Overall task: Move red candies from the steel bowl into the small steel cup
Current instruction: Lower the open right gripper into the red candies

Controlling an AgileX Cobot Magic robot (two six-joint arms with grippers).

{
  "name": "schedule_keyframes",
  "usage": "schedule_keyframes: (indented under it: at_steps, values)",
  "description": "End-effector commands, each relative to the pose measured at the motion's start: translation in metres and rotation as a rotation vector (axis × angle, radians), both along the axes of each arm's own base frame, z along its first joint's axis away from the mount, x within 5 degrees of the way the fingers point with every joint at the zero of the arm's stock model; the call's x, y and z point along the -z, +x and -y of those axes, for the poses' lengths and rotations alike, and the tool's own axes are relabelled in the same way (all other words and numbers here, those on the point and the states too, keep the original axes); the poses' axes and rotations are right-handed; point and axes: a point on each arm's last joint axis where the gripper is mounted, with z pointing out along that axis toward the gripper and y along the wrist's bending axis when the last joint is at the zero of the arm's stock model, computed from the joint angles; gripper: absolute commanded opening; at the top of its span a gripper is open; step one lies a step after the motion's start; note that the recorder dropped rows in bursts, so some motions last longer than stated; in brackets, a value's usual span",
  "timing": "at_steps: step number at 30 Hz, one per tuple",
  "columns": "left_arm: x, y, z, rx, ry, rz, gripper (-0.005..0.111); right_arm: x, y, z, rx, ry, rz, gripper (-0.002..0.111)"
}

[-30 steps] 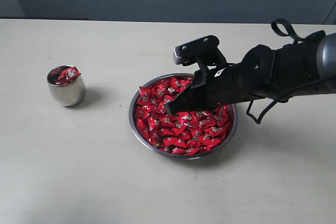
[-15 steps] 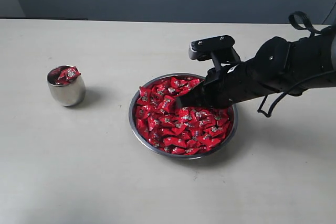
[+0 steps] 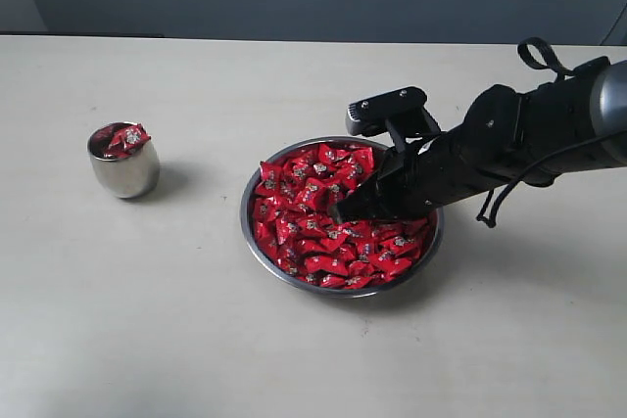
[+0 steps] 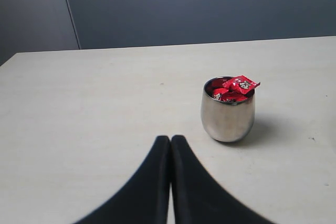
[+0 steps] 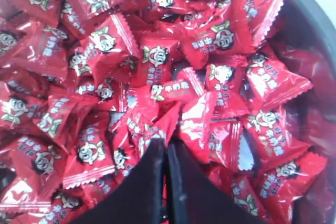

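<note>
The steel bowl (image 3: 245,227) sits at mid-table, heaped with red candies (image 3: 304,227). My right gripper (image 3: 339,210) reaches in from the right, its tips down in the pile near the bowl's centre. In the right wrist view the right gripper (image 5: 167,143) is shut, with only a hairline slit between the jaws, and its tips press among the red candies (image 5: 157,61); nothing is clearly held. The small steel cup (image 3: 123,163) stands far left with a few candies (image 3: 125,137) heaped at its rim. My left gripper (image 4: 170,139) is shut and empty, well back from the cup (image 4: 228,113) and high above the table.
The pale table (image 3: 147,320) stretches between cup and bowl. A dark wall runs behind the far edge. The right arm's black body and cable loop (image 3: 539,51) hang over the bowl's right side.
The right gripper drew back to the right and rose half a second ago, then came down again, so its tips are now in the candies near the bowl's centre.
</note>
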Motion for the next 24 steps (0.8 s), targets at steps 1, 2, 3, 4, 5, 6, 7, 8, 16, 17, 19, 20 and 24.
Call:
schedule_keyframes:
  at_steps: [1,2,3,4,5,6,7,8,16,17,19,20,24]
  values:
    - [0.001,0.000,0.000,-0.001,-0.003,0.003,0.000,0.002,-0.001,0.002,-0.015,-0.014,-0.008,0.023]
    - [0.001,0.000,0.000,-0.001,-0.003,0.003,0.000,0.002,-0.001,0.002,-0.015,-0.014,-0.008,0.031]
    - [0.001,0.000,0.000,-0.001,-0.003,0.003,0.000,0.002,-0.001,0.002,-0.015,-0.014,-0.008,0.038]
    - [0.001,0.000,0.000,-0.001,-0.003,0.003,0.000,0.002,-0.001,0.002,-0.012,-0.013,-0.009,0.043]
    - [0.001,0.000,0.000,-0.001,-0.003,0.003,0.000,0.002,-0.001,0.002,-0.012,-0.013,-0.009,0.045]
    - [0.001,0.000,0.000,-0.001,-0.003,0.003,0.000,0.002,-0.001,0.002,-0.012,-0.013,-0.009,0.045]
    - [0.001,0.000,0.000,-0.001,-0.003,0.003,0.000,0.002,-0.001,0.002,-0.011,-0.012,-0.008,0.044]
    - [0.001,0.000,0.000,-0.001,-0.003,0.003,0.000,0.002,0.000,0.002,-0.010,-0.012,-0.006,0.043]
    - [0.001,0.000,0.000,-0.001,-0.003,0.003,0.000,-0.009,0.000,-0.006,-0.058,0.007,-0.070,0.026]
    - [0.001,0.000,0.000,-0.001,-0.003,0.003,0.000,-0.011,0.001,-0.008,-0.067,0.011,-0.080,0.028]
    - [0.001,0.000,0.000,-0.001,-0.003,0.003,0.000,-0.013,0.001,-0.010,-0.073,0.016,-0.088,0.032]
    - [0.001,0.000,0.000,-0.001,-0.003,0.003,0.000,-0.014,0.002,-0.010,-0.071,0.019,-0.088,0.034]
    - [0.001,0.000,0.000,-0.001,-0.003,0.003,0.000,-0.014,0.003,-0.010,-0.064,0.022,-0.083,0.035]
